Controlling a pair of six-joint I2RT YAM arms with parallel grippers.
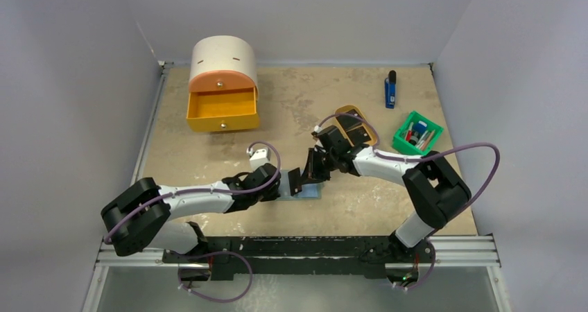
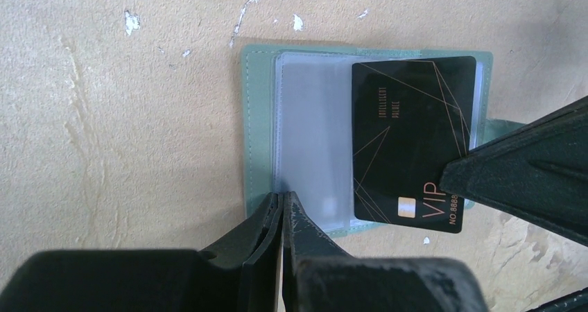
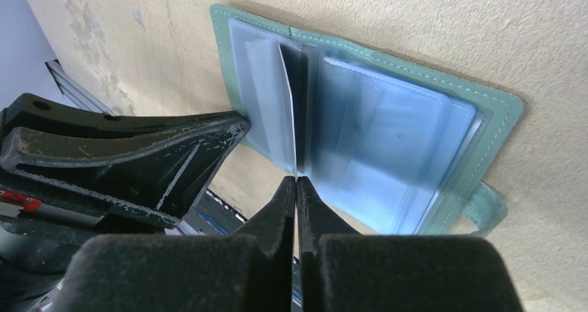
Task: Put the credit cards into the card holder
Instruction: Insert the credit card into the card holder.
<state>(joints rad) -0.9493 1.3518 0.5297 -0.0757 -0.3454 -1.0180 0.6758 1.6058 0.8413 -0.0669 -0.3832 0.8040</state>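
Top view: the grey-green folding card holder point(image 1: 313, 192) is lying open on the beige tabletop point(image 1: 208, 152), near the middle of its near edge, mostly hidden under both grippers. The left wrist view is showing the face of the thin black gold-lined credit card point(image 2: 409, 139) over the holder's right half. The right wrist view is showing it edge-on among the clear sleeves. The right gripper point(image 3: 297, 187) is clamping the card's right edge, fingers fully closed. The left gripper point(image 2: 283, 204) is closed too, tips touching a clear sleeve's edge. Whether it is pinching the sleeve cannot be told.
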